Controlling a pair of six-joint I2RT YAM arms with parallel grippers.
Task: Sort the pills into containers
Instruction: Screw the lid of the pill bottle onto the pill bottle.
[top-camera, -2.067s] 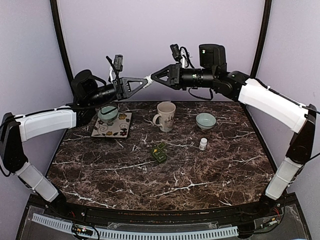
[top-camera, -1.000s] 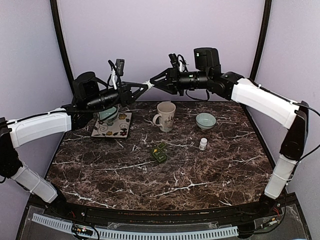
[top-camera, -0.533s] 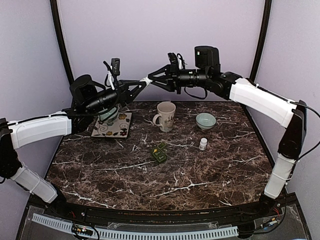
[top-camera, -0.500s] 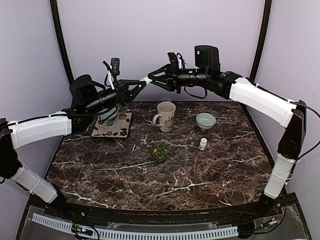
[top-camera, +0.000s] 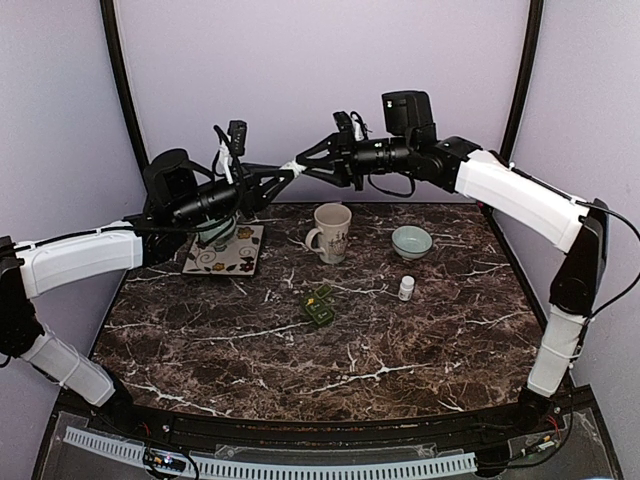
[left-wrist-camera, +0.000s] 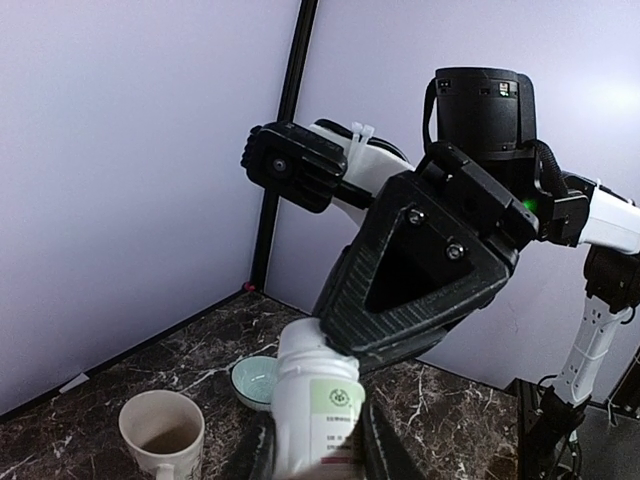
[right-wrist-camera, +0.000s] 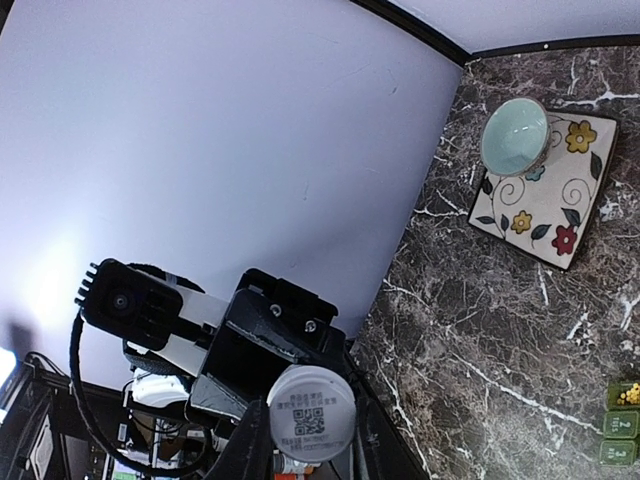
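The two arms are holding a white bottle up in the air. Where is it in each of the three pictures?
Top camera: the white bottle is in mid-air, upper part of the picture, slightly left of centre.
Left wrist camera: bottom centre, upright, label facing the camera.
Right wrist camera: bottom centre, seen end-on as a round white face.
Shared landmark: the dark marble table.
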